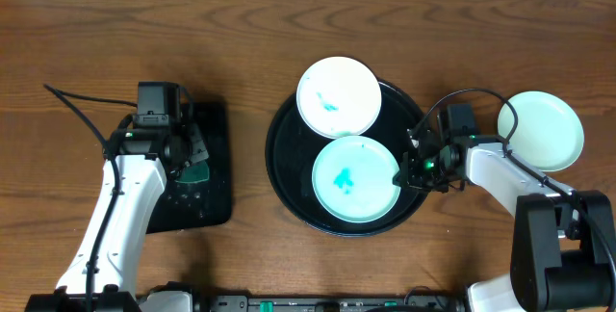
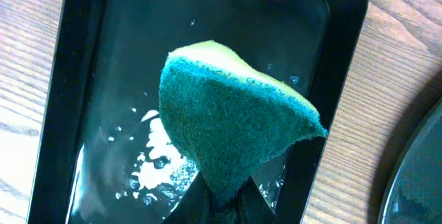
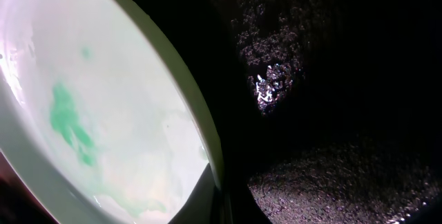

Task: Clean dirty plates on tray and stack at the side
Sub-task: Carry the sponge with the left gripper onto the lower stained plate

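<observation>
Overhead: round tray at centre of counter. It carries two smeared plates, the upper plate overhanging the far rim and the lower plate inside. A clean plate lies on the counter to the right, well apart. The right gripper is at the lower plate's right edge. The left gripper is over the rectangular tray.

Left wrist: jaws pinch the green sponge at its lower corner, scouring face toward the camera. Droplets lie on the wet tray beneath.

Right wrist: the lower plate's rim runs down into the jaws, which look pressed onto it. A teal smear shows on the face.

Judgement: the step in hand is wiping the lower plate. Hold the rim firmly and keep the plate steady, bring the sponge flat over the smear, and avoid nudging the upper plate.
</observation>
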You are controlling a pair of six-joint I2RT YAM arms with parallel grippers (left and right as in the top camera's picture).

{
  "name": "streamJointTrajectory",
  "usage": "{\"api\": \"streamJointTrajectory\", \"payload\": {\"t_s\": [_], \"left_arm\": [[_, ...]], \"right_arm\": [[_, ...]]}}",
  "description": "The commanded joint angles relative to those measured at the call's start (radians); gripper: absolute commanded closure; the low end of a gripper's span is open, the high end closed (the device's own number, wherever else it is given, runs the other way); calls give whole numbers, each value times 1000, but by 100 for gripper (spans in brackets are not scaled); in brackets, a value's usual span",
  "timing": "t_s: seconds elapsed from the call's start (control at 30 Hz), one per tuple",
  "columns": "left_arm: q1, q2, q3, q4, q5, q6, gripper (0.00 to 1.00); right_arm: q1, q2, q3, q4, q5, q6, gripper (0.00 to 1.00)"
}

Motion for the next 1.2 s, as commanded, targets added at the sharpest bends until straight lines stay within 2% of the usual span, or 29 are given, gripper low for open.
{"api": "streamJointTrajectory", "payload": {"t_s": [0.0,0.17,0.33,0.6,0.83,1.17], "left_arm": [[-1,-10,6,-11,-6,-13,93],[-1,-9,6,-71,-31,-70,93],[-1,-9,6,-126,-20,-72,93],[-39,-9,60,-163,83,-100,93],[-237,14,169,-188,166,-132,93],[-525,231,188,-47,304,-214,93]], "right_arm": [[11,30,-14,5,22,-8,99],[11,30,-14,7,22,-8,99],[11,30,-14,11,22,-8,99],[11,30,-14,15,22,-8,99],[11,30,-14,17,22,-8,99],[11,30,-14,21,23,-8,99]]}}
